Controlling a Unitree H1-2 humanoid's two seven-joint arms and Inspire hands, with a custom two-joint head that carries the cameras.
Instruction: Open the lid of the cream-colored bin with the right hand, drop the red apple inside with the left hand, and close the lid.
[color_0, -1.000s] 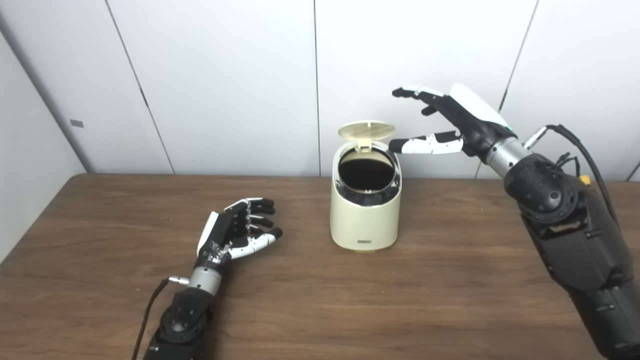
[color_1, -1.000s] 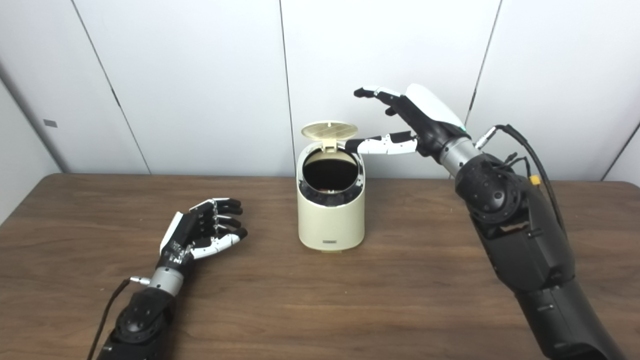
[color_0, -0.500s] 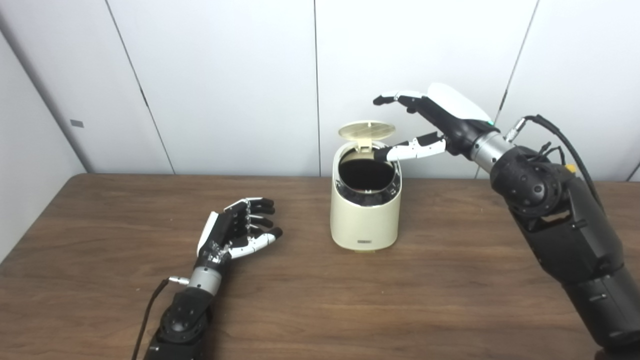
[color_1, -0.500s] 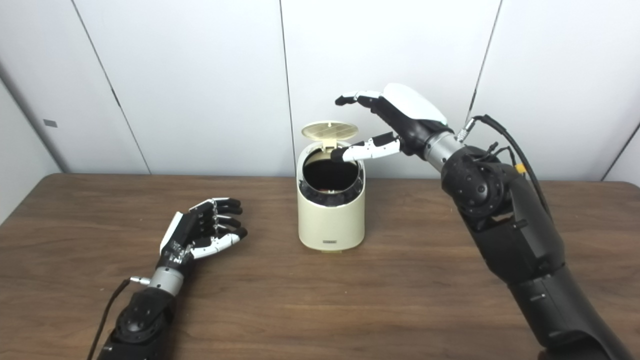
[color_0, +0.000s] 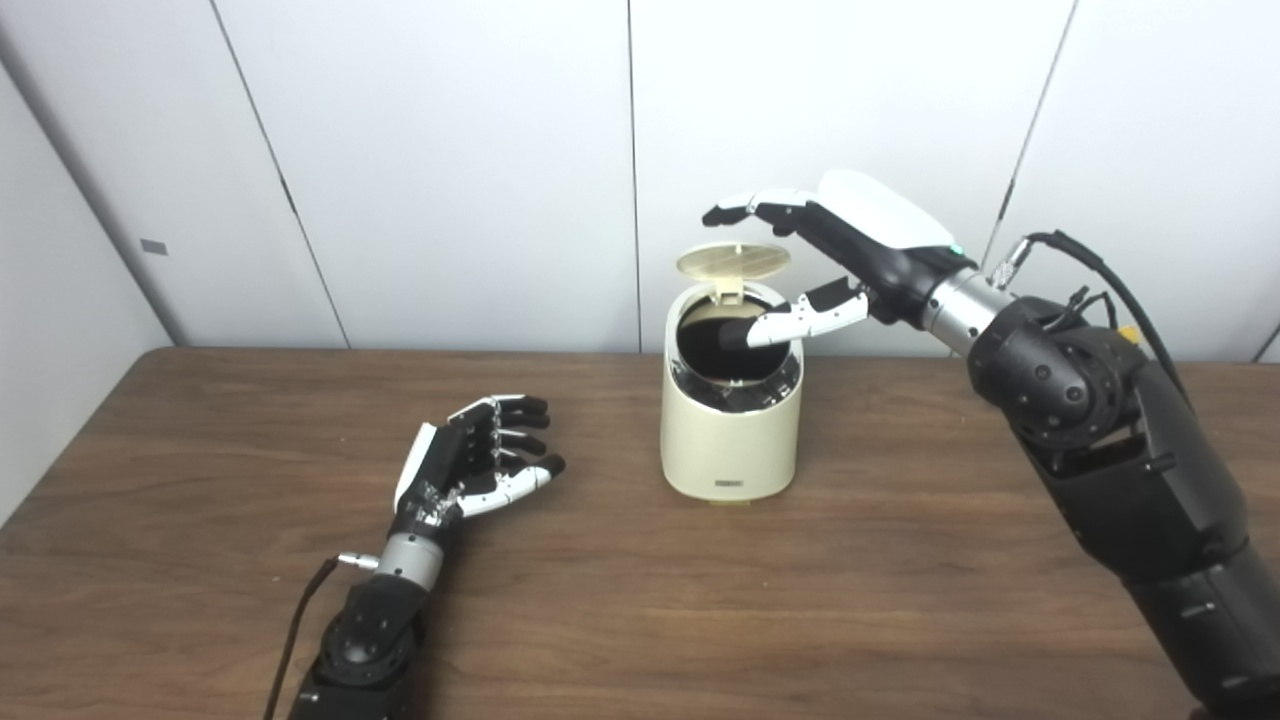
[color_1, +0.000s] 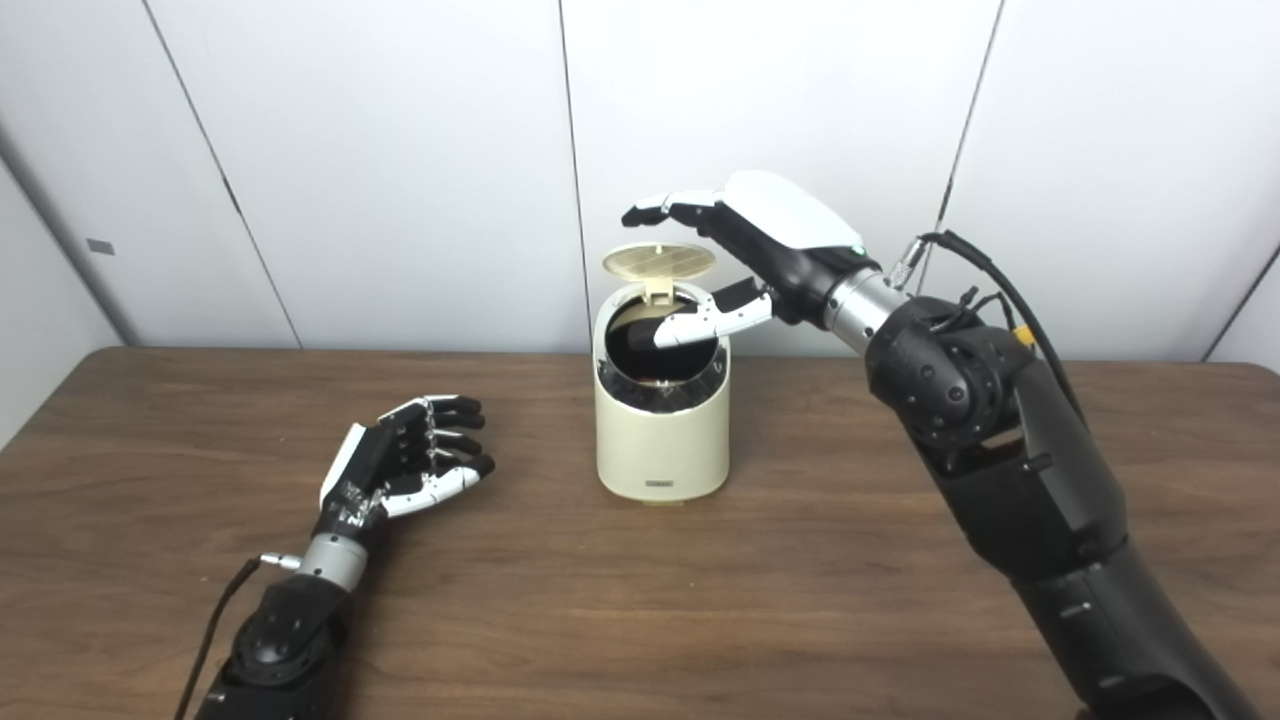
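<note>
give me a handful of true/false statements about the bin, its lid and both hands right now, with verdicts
1. The lid of the cream bin is up. True.
2. The right hand grips the lid. False: it holds nothing; its fingers reach over the lid and its thumb lies across the bin's mouth.
3. The left hand holds a red apple. False: it is empty, low over the table to the left of the bin; no apple is in plain sight.
4. The bin stands upright on the table. True.
5. The left hand touches the bin. False: bare table shows between them.
</note>
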